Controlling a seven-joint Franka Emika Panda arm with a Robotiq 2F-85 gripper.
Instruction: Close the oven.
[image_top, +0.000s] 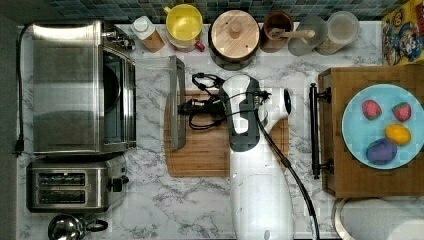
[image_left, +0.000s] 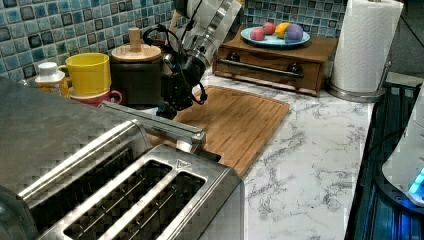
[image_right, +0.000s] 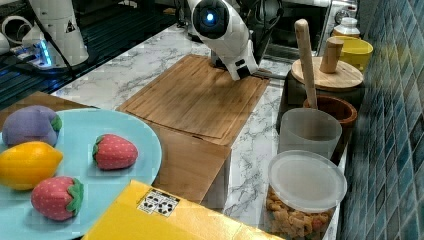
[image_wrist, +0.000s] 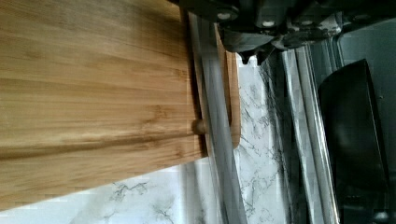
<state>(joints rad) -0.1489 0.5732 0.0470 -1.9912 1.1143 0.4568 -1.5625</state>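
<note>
The oven (image_top: 65, 87) is a large steel box on the top view's left, and its glass door (image_top: 152, 100) lies folded down and open. The door's long bar handle (image_top: 177, 102) rests at the edge of the wooden cutting board (image_top: 210, 155). My gripper (image_top: 185, 106) sits right beside the handle on the board side, low over the counter, and is shut with nothing held. In the left view the gripper (image_left: 167, 111) hangs just behind the handle (image_left: 155, 125). In the wrist view the gripper (image_wrist: 251, 58) is next to the handle (image_wrist: 217, 140), with the dark oven cavity (image_wrist: 355, 140) beyond.
A two-slot toaster (image_top: 75, 182) stands against the oven. A yellow mug (image_top: 184, 25), a lidded pot (image_top: 235, 37) and jars line the back wall. A wooden drawer box (image_top: 340, 170) carrying a plate of toy fruit stands on the top view's right.
</note>
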